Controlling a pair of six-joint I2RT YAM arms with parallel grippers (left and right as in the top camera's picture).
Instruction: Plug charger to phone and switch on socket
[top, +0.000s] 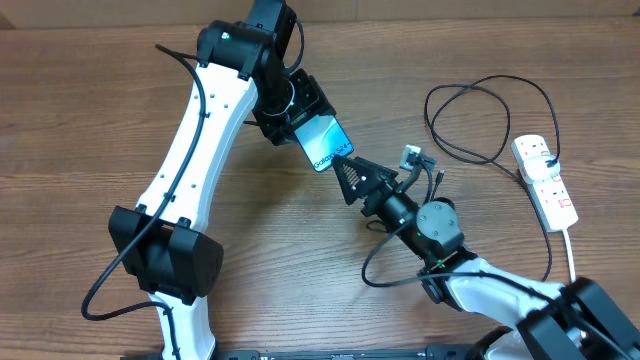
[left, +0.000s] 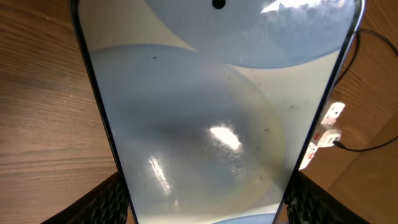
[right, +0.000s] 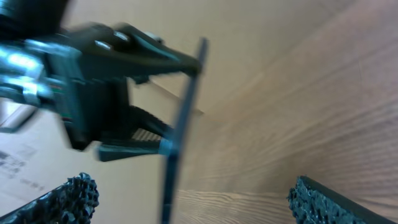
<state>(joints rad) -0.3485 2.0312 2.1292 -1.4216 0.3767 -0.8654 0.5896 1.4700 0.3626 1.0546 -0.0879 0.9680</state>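
As the wooden counter (top: 90, 100) lies under it all, the left arm (top: 195, 140) is the biggest thing on view, running from the near left up to the far middle. The right arm (top: 470, 270) comes in from the near right and points toward the middle. The charger (top: 480, 95) lies in a wide black loop at the far right. One end runs to the socket (top: 548, 180), a white strip with red switches just right of the loop. I cannot pick out the cable's free tip. The phone (top: 328, 148) is held above the counter near the middle, tilted with its blue screen up, and the left hand (top: 312, 130) has it clamped by the two long edges. From the left wrist the screen fills the view, with a finger (left: 109, 202) at each lower side. The right hand (top: 347, 180) sits just near and right of the phone's lower end, its fingers (right: 78, 199) spread wide and holding nothing. From its wrist the phone shows edge-on between them, touching neither.
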